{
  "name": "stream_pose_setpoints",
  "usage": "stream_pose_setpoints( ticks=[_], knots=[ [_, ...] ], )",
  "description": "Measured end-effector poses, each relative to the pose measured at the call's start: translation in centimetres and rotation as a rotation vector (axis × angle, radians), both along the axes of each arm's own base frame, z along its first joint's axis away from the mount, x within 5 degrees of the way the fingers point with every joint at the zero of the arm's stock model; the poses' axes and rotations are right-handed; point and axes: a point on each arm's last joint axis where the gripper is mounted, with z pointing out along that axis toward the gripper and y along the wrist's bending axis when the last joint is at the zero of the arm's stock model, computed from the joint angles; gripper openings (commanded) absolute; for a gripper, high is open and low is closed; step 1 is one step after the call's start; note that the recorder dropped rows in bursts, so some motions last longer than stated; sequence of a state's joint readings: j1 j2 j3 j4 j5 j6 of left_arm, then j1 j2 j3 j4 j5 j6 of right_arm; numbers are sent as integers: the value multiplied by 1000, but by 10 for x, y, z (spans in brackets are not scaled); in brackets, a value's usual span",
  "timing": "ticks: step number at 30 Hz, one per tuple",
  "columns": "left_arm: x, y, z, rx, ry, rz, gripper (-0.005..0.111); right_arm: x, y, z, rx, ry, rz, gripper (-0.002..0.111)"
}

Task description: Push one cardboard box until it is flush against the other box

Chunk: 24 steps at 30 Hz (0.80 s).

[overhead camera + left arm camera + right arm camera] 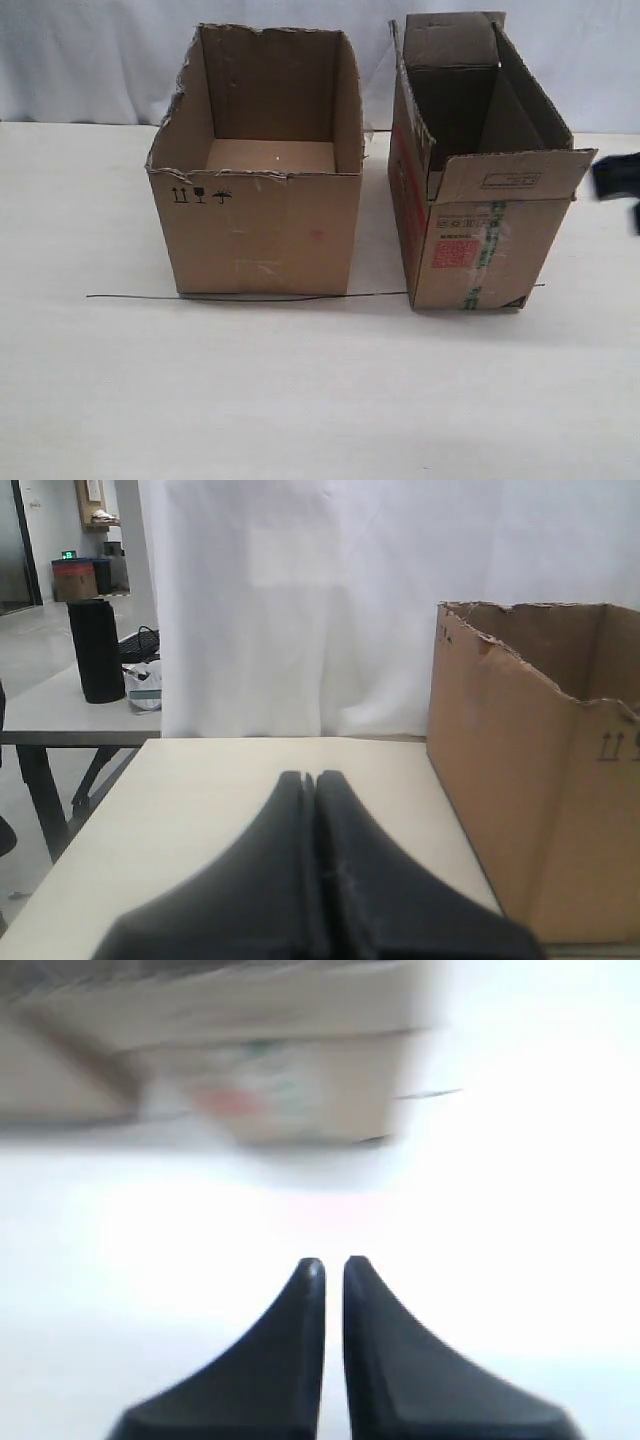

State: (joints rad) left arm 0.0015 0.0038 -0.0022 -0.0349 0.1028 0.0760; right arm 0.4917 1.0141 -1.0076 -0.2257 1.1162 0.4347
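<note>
The cardboard box (480,240), narrow with raised flaps, a red label and green-striped tape, stands on the right of the white table. The other box (265,235), wider with a torn rim and black symbols, stands to its left, a narrow gap between them. My right gripper (612,180) shows as a dark shape at the far right edge, apart from the cardboard box. In the right wrist view this gripper (334,1263) is shut and empty, with the cardboard box (270,1090) blurred ahead. My left gripper (309,777) is shut and empty, with the other box (530,810) beside it.
A thin black wire (250,297) lies on the table along the front of the wider box. A white curtain (100,60) hangs behind. The left wrist view shows the table's edge (80,840) and a second table with a black cylinder (97,650).
</note>
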Motion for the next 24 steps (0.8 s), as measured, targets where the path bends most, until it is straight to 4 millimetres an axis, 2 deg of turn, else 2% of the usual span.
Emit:
stream_pose_setpoints(
  ticks=[3,6,9,12,16,19,22,24],
  knots=[
    [0,0,0,0,0,0,0,-8,-40,27,-109,-109,-179,5],
    [0,0,0,0,0,0,0,5,-57,27,-131,-84,-226,5],
    [0,0,0,0,0,0,0,45,-76,10,-96,-31,-286,5],
    [0,0,0,0,0,0,0,84,-117,-9,11,49,-386,5],
    [0,0,0,0,0,0,0,122,-157,-35,399,91,-356,5],
    [0,0,0,0,0,0,0,148,-171,-67,570,105,-316,5],
    [0,0,0,0,0,0,0,169,-175,-101,615,134,-312,5],
    [0,0,0,0,0,0,0,183,-171,-123,643,149,-297,5]
  ],
)
